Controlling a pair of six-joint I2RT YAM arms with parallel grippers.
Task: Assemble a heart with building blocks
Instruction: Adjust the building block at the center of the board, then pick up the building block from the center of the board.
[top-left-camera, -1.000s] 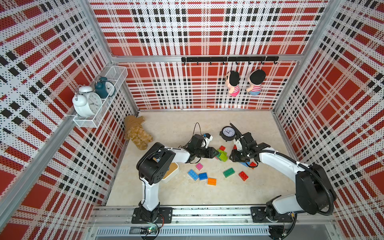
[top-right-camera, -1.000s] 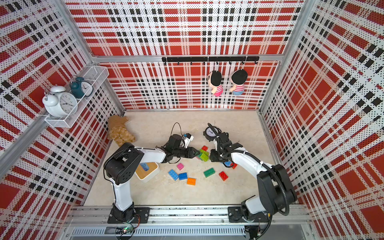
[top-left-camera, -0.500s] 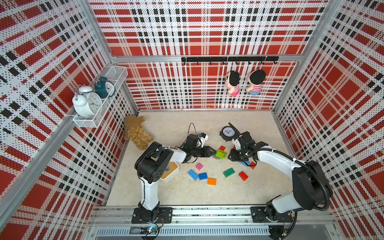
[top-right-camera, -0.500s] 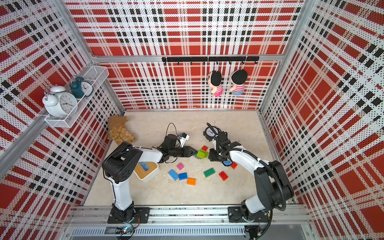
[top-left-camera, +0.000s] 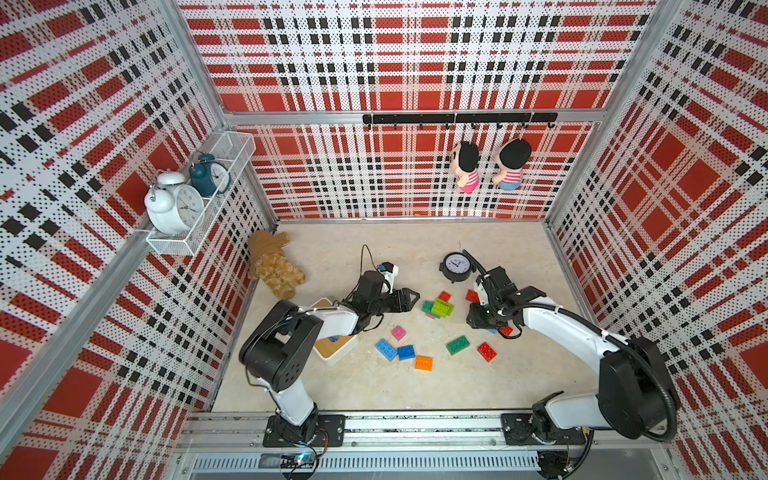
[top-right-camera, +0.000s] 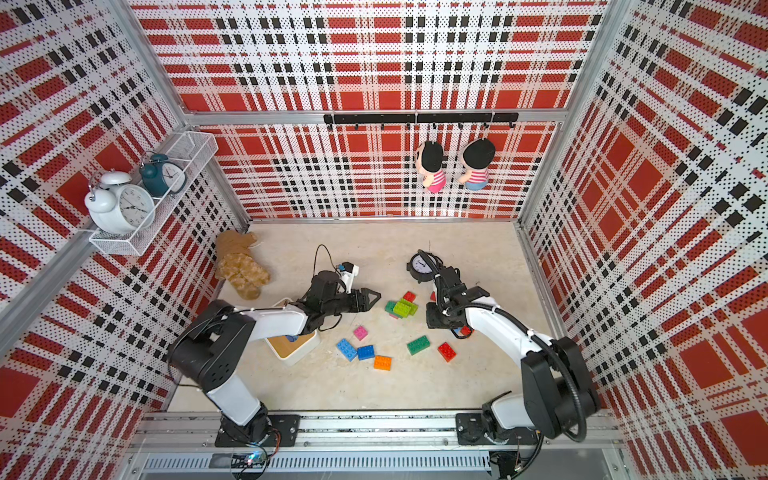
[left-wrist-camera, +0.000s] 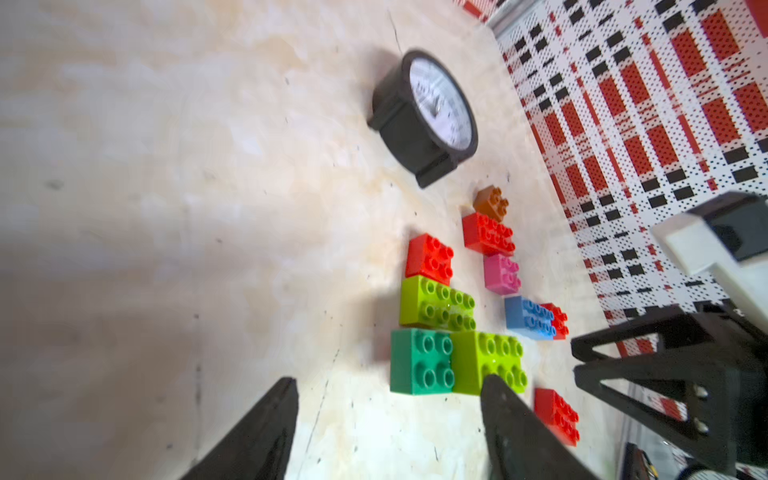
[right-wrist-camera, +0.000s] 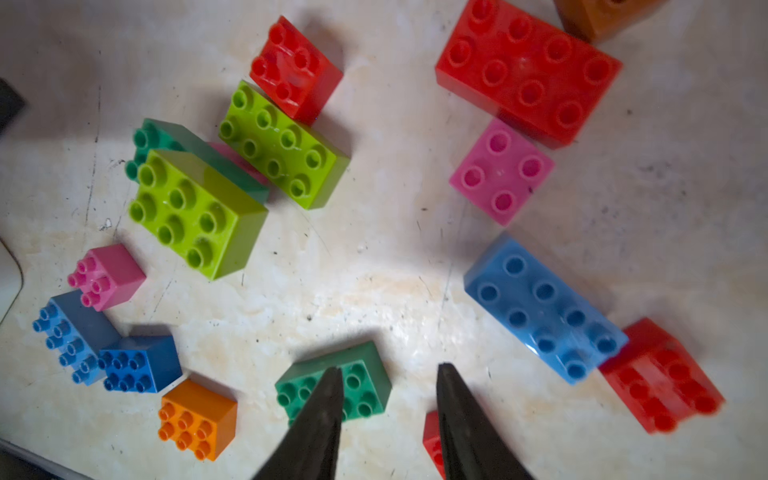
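Observation:
A joined cluster of lime, dark green and red blocks (top-left-camera: 438, 306) lies mid-table. In the left wrist view it shows as a red block (left-wrist-camera: 429, 258), a lime block (left-wrist-camera: 436, 305) and a dark green one (left-wrist-camera: 422, 361) joined to another lime one (left-wrist-camera: 494, 357). My left gripper (top-left-camera: 409, 300) (left-wrist-camera: 390, 379) is open just left of the cluster, holding nothing. My right gripper (top-left-camera: 478, 322) (right-wrist-camera: 389, 368) hovers right of the cluster, its fingers apart, nothing between them. A light blue block (right-wrist-camera: 544, 307) and a red block (right-wrist-camera: 660, 374) lie beside it.
Loose blocks lie nearer the front: pink (top-left-camera: 398, 332), two blue (top-left-camera: 386, 349), orange (top-left-camera: 423, 363), green (top-left-camera: 457, 345), red (top-left-camera: 486, 351). A black clock (top-left-camera: 456, 267) stands behind the cluster. A white box (top-left-camera: 334, 349) sits under the left arm; a plush bear (top-left-camera: 274, 266) lies far left.
My left gripper has opened, let go of the lime block at the cluster and drawn back to the left. The right gripper's fingers have moved a little to the right.

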